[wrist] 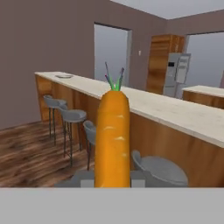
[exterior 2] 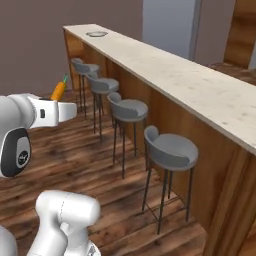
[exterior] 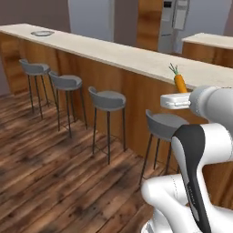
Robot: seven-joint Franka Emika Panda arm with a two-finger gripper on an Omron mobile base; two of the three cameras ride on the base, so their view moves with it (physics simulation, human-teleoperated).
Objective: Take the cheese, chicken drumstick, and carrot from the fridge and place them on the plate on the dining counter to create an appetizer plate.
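My gripper (wrist: 113, 180) is shut on the carrot (wrist: 113, 140), a slim orange stick with green leaf stubs pointing away from the hand. From the base views the carrot (exterior: 180, 83) (exterior 2: 58, 90) stands up from the gripper (exterior: 180, 92) (exterior 2: 59, 99), held in the air on the stool side of the dining counter (exterior: 113, 52) (exterior 2: 190, 80). The grey-white plate (exterior: 42, 33) (exterior 2: 96, 34) (wrist: 64, 76) lies at the counter's far end, well away from the hand. The fridge (exterior: 175, 22) (wrist: 176, 74) stands in the background. The cheese and chicken drumstick are out of view.
Several grey round stools (exterior: 107, 100) (exterior 2: 170, 149) line the wood-panelled side of the counter. A wooden floor (exterior: 45, 173) stretches between the robot and the stools. A second counter (exterior: 211, 40) sits near the fridge.
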